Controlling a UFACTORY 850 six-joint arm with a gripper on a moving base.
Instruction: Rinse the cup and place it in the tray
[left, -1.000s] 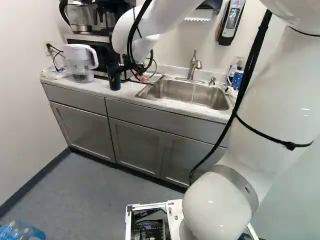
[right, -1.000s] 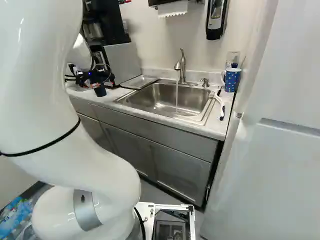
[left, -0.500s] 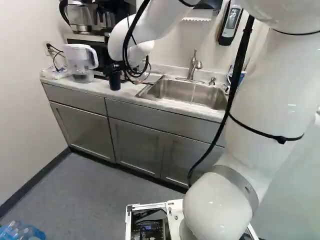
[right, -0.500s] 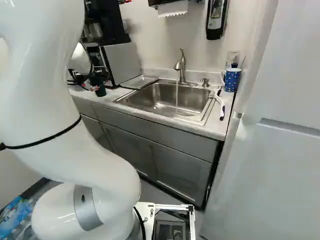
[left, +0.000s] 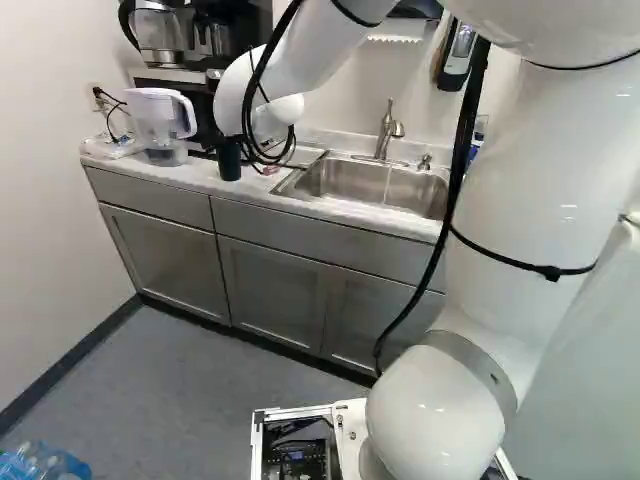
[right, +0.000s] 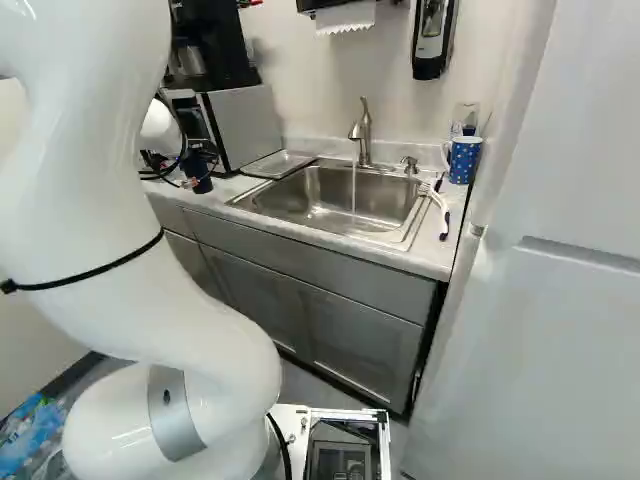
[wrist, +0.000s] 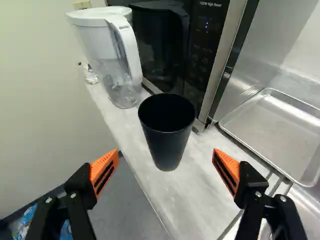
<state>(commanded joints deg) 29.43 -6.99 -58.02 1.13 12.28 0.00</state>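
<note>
Counter (wrist: 195, 205), pale and faintly mottled, runs over grey cabinets with three doors (left: 165, 258) showing in the left base view, beside a pale wall (left: 60, 150) and above a blue-grey floor (left: 180, 385). It carries one black cup (wrist: 167, 142), upright and open-mouthed near the front edge, at ten o'clock in the right base view if the dial is centred there. On that dial, one metal tray (wrist: 275, 140) lies flat at eleven, between one microwave (wrist: 205, 55) and one steel sink (right: 300, 200); one faucet (right: 363, 130) stands at one, with a single thin stream of water (right: 353, 190) falling into the basin; one blue dotted mug (right: 464, 160) stands at two; one white-handled brush (right: 443, 213) lies near three. The black gripper (right: 187, 181) is by the cup at ten. In the wrist view, the gripper (wrist: 166, 154) has its two fingers spread wide, released and gripping nothing, each orange pad (wrist: 104, 172) apart from the cup. With twelve straight ahead of the claw, the cup sits at twelve, lined up with the gap; one white-lidded pitcher (wrist: 117, 55) is at eleven, the microwave near one, and the tray near three.
</note>
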